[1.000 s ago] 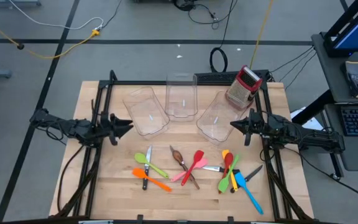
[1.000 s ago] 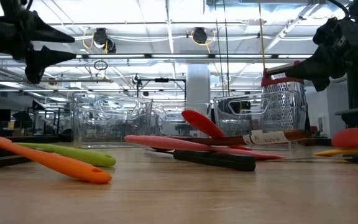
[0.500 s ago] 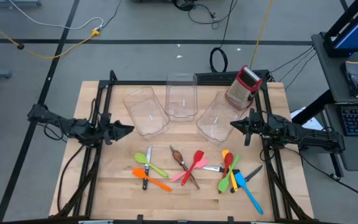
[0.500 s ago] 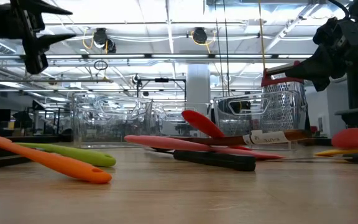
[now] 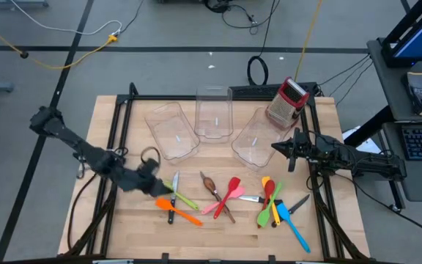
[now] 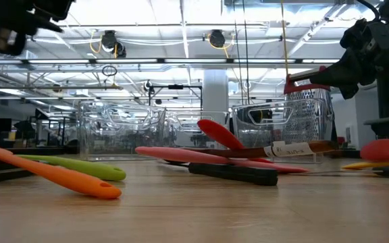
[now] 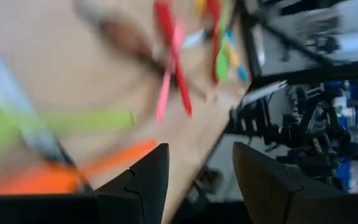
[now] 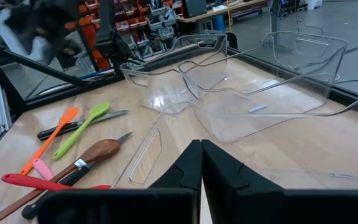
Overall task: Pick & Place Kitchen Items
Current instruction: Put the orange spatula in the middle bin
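Observation:
The kitchen items lie flat on the table's near half in three clusters. On the left are a green spoon point(image 5: 180, 195), an orange spatula point(image 5: 183, 213) and a black-handled knife point(image 5: 173, 199). In the middle lie a brown spoon point(image 5: 211, 186), a red spatula point(image 5: 231, 191) and a pink one. On the right, red, green and yellow utensils lie with a blue spatula point(image 5: 293, 223). My left gripper point(image 5: 163, 187) point(image 7: 201, 163) hovers open above the left cluster, touching nothing. My right gripper point(image 5: 274, 147) point(image 8: 201, 152) waits shut above the table's right side.
Three clear plastic bins point(image 5: 173, 132) point(image 5: 213, 114) point(image 5: 258, 138) lie along the far half of the table. A red-topped metal box grater point(image 5: 287, 101) stands at the far right corner. Black frame rails run along the left and right table edges. Bare wood shows between the clusters.
My left arm has swung from the table's left edge toward the near side and the right. It has tipped its gripper downward and come over the left cluster of utensils. The utensils have not moved.

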`<action>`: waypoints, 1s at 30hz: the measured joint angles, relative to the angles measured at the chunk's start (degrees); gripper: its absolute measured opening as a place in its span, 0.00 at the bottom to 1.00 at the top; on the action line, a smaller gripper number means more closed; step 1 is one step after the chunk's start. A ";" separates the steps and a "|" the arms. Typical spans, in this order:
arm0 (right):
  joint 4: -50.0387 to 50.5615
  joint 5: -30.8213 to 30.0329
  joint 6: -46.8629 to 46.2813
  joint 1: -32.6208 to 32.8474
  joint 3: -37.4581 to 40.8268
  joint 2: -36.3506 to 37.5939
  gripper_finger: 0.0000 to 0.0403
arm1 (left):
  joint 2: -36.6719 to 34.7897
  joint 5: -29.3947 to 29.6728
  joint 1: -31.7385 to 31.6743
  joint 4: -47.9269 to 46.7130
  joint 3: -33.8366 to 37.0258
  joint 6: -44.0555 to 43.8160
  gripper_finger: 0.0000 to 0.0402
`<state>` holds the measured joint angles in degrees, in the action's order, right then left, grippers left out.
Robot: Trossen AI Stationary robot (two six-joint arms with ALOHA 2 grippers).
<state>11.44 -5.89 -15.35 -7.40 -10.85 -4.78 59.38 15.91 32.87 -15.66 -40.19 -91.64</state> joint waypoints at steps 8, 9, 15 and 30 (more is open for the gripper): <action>0.00 0.00 0.00 0.00 0.00 -0.02 0.01 | 12.35 -3.95 5.75 5.85 -4.60 -7.14 0.45; 0.00 -0.02 0.08 0.00 -0.02 -0.02 0.01 | 13.23 -3.81 6.21 6.94 -4.61 -6.03 0.45; -0.02 0.00 1.27 0.00 0.00 -0.01 0.01 | 16.63 -3.80 6.74 9.42 -4.60 -9.43 0.45; -0.02 0.00 1.29 0.01 -0.01 -0.01 0.01 | 22.16 -10.66 7.40 9.81 -4.58 -27.01 0.48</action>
<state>11.42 -5.89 -14.06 -7.38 -10.87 -4.78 81.54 5.25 40.27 -5.85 -44.77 -118.65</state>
